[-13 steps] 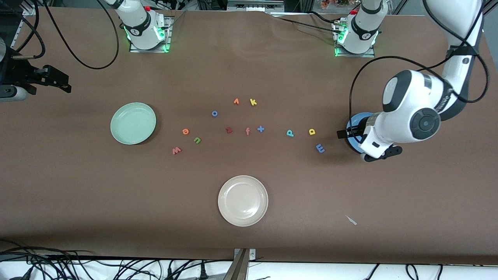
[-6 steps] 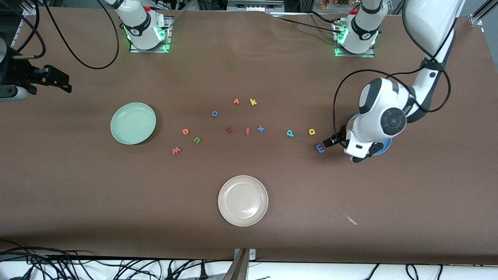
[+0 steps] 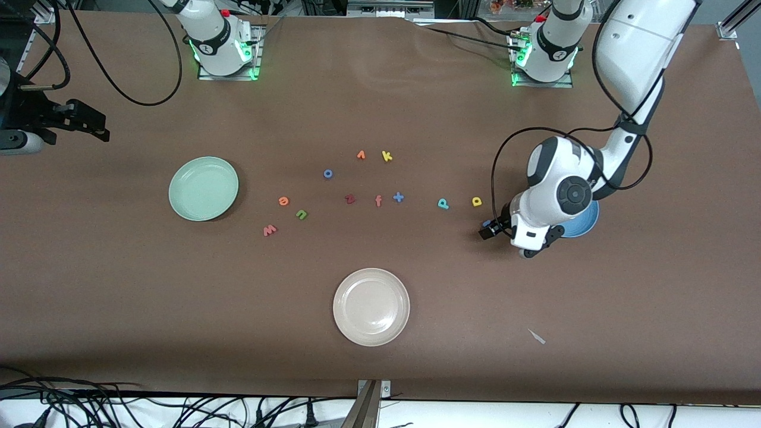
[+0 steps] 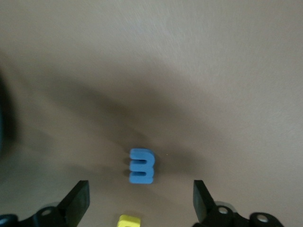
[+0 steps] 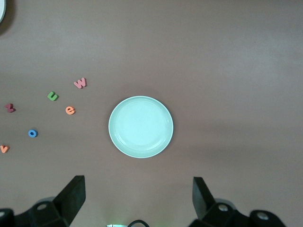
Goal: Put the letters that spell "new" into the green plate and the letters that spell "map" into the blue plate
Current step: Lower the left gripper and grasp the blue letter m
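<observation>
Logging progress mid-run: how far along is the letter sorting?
Nothing is sorted yet: the green plate holds nothing. The left gripper is open over the blue m. The a, p, n, e and w lie on the table. The right gripper waits above the green plate.

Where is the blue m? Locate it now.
The blue m lies on the table under the open left gripper, beside the blue plate, nearer the front camera than the yellow a.

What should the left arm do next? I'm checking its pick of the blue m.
Probably lower straight down and close. The left claw hangs open over the blue m, which lies flat on the table between its fingers, beside the blue plate.
</observation>
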Controlling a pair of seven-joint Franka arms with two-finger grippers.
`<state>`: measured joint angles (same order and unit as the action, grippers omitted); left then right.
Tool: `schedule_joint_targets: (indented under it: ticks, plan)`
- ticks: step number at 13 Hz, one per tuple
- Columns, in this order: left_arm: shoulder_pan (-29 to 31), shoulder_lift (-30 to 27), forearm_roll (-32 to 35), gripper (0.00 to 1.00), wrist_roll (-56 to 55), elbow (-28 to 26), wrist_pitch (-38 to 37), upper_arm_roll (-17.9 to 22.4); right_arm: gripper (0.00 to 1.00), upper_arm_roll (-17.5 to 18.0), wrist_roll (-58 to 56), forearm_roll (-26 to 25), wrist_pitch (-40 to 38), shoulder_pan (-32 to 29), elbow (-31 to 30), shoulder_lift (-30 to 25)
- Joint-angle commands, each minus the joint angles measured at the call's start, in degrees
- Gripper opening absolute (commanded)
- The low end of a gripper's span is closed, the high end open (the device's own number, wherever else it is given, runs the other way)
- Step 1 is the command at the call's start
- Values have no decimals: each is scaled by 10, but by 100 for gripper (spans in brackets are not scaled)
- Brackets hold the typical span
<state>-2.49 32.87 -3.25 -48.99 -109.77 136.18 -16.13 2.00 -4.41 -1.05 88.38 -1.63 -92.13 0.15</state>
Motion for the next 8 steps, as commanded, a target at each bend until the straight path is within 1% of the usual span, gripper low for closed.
schedule_joint_targets:
  ticks: [1,3,5,6,7,8]
  plan:
    - [-16,17,44,88,-35,5,13,8,100,3,3,2,-7,2,-2,-7]
    - [-17,25,54,85,-47,5,14,8,100,3,3,2,-7,2,-2,-7]
    - [-18,26,54,73,-50,6,13,8,100,3,3,2,-7,2,-2,-7]
    - [-18,26,54,65,-49,6,13,8,100,3,3,2,-7,2,-2,-7]
    - [-18,27,54,64,-49,6,13,8,100,3,3,2,-7,2,-2,-7]
    - [-17,27,54,60,-49,6,13,8,100,3,3,2,-6,2,-2,-7]
